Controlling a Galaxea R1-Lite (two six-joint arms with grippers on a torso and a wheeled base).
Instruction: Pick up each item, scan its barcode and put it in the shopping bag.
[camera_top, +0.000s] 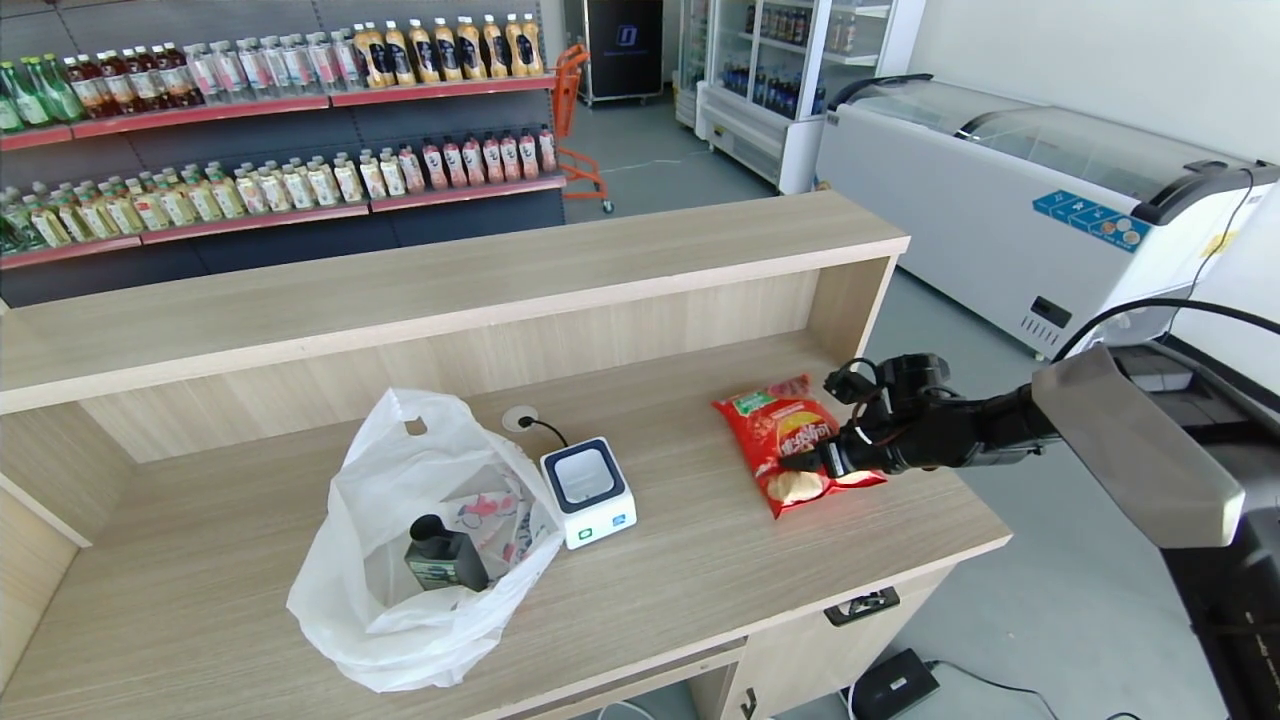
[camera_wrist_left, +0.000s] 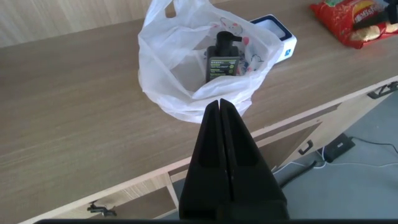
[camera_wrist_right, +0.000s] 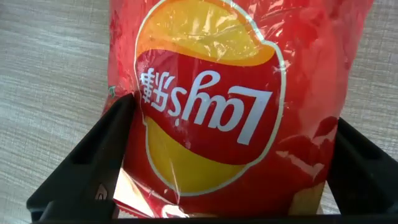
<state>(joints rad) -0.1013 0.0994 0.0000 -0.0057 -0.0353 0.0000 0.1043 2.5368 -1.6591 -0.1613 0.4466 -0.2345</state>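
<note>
A red bag of chips (camera_top: 790, 440) lies flat on the wooden counter (camera_top: 700, 560), at its right end. My right gripper (camera_top: 830, 462) is low over it, open, with one finger at each side of the chips bag (camera_wrist_right: 211, 106). The white scanner (camera_top: 587, 490) stands mid-counter. To its left the white shopping bag (camera_top: 400, 600) gapes open with a dark pump bottle (camera_top: 445, 560) inside. My left gripper (camera_wrist_left: 219, 106) hangs shut and empty off the counter's front edge, short of the shopping bag (camera_wrist_left: 168, 81). The bottle (camera_wrist_left: 222, 59) and scanner (camera_wrist_left: 280, 34) lie beyond it.
A raised wooden ledge (camera_top: 450, 270) walls the counter's back and right end. A cable runs from the scanner into a grommet (camera_top: 520, 418). Bare counter lies left of the shopping bag and between scanner and chips. A chest freezer (camera_top: 1050, 210) stands off to the right.
</note>
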